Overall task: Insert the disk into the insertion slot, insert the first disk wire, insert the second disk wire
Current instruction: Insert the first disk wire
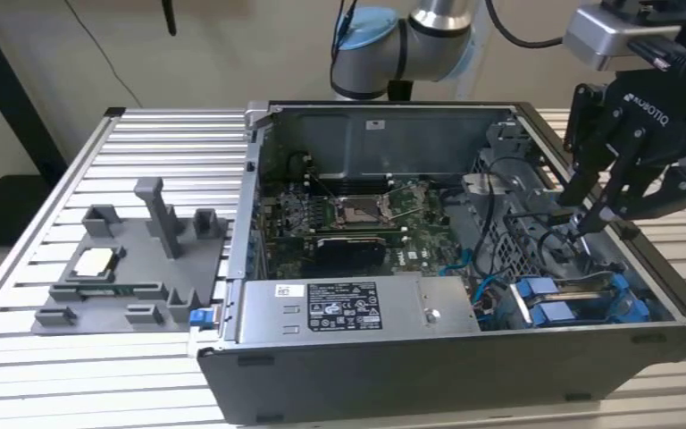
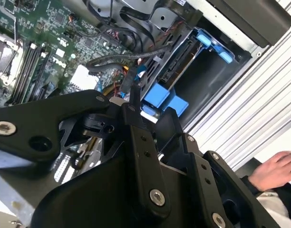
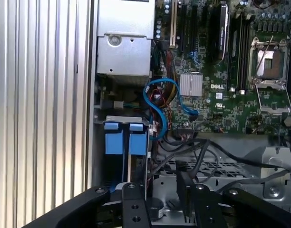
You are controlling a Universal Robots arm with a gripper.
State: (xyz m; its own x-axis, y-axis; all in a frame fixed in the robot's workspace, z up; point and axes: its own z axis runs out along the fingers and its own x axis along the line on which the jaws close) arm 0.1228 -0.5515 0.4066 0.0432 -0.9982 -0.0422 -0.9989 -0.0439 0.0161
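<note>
- While the disk [image 1: 552, 302] sits in the insertion slot [image 1: 593, 286], its blue carrier shows at the open case's [image 1: 439, 375] near corner, on the exterior view's right.
- The gripper [image 1: 588, 219] hangs just above, over black wires [image 1: 531, 219]; it holds nothing.

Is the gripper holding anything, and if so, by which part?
No, it holds nothing. The gripper is above the black wires beside the drive cage, part open. The disk appears seated in the insertion slot.
</note>
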